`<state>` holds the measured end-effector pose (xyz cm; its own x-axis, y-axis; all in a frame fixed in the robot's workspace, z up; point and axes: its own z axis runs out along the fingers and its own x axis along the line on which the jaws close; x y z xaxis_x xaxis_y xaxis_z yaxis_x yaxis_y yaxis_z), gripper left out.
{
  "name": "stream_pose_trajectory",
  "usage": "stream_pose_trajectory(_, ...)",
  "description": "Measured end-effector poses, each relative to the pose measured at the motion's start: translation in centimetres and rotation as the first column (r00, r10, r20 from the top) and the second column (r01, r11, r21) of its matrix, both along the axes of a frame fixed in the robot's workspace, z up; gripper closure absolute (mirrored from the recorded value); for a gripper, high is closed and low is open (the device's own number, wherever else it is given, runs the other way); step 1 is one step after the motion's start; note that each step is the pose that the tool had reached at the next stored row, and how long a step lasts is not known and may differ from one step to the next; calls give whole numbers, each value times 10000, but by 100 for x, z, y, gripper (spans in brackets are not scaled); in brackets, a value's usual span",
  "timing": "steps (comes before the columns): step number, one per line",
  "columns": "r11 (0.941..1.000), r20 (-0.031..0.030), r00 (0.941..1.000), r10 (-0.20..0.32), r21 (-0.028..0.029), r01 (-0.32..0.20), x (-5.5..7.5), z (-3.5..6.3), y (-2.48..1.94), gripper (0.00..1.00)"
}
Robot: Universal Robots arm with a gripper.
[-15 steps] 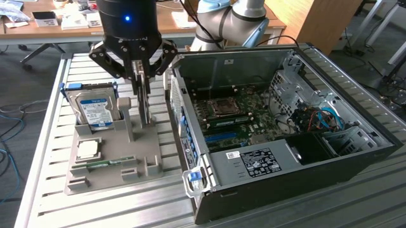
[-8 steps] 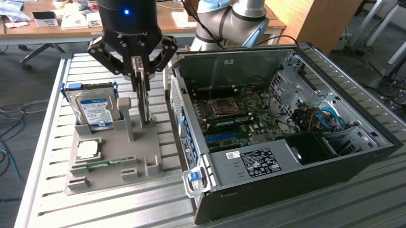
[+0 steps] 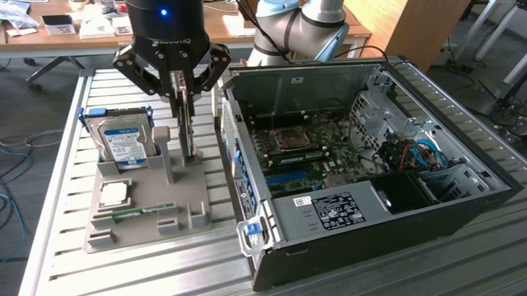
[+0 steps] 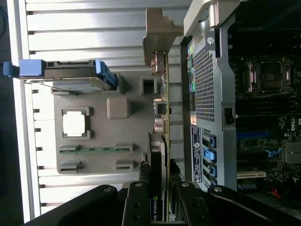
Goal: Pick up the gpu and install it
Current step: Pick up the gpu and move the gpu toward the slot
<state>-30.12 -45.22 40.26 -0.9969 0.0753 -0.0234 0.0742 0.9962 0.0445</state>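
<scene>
Upper left in the exterior view, the gripper [image 3: 184, 92] clamps its jaws on the gpu [image 3: 190, 129] by its top edge, probably so it hangs upright over the grey holder [image 3: 148, 222] beside the open case [image 3: 371, 246].

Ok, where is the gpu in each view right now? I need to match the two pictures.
Exterior view: the gpu stands edge-on in the gripper, at the grey tray, between the hard drive and the computer case.
Wrist view: the gpu runs edge-on from the gripper to its silver bracket, between the grey tray and the computer case.
Shared landmark: the hard drive in its blue carrier.
</scene>
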Motion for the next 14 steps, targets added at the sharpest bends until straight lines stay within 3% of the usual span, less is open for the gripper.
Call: stream_pose_trajectory(14, 10000, 0, 10000, 0, 0, 0, 0, 101, 0, 73)
